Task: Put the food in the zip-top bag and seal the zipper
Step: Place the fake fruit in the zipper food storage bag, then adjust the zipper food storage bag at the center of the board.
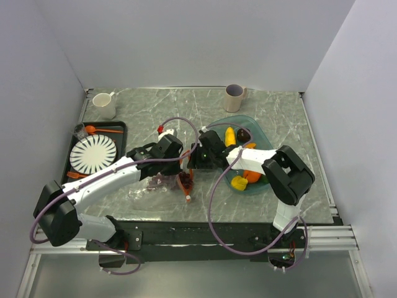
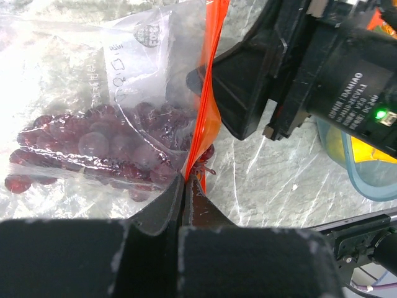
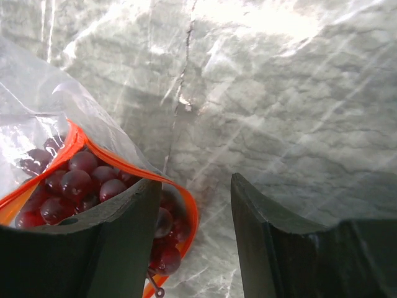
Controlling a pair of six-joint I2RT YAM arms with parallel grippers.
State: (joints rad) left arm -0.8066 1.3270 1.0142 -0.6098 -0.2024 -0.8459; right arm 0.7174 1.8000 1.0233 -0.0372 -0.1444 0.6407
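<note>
Bag [image 2: 74,68] lies on table near front edge, between arms, with grapes [image 2: 93,149] inside. Long axis left-right; mouth faces right toward tray [image 1: 263,138]. Zipper strip [image 2: 209,93] gapes in loop. Left gripper [image 2: 185,181] reaches in raised from left, pinched tight on strip. Right gripper [image 3: 192,192] tilts down at mouth, jaws apart, holding nothing, one finger against rim. Banana [image 1: 230,136] and orange fruit [image 1: 251,176] sit in tray.

We see a clear, crinkly plastic bag [image 2: 74,81], glossy purple grapes [image 3: 77,183], and a marbled, sheeny counter [image 3: 298,105].
</note>
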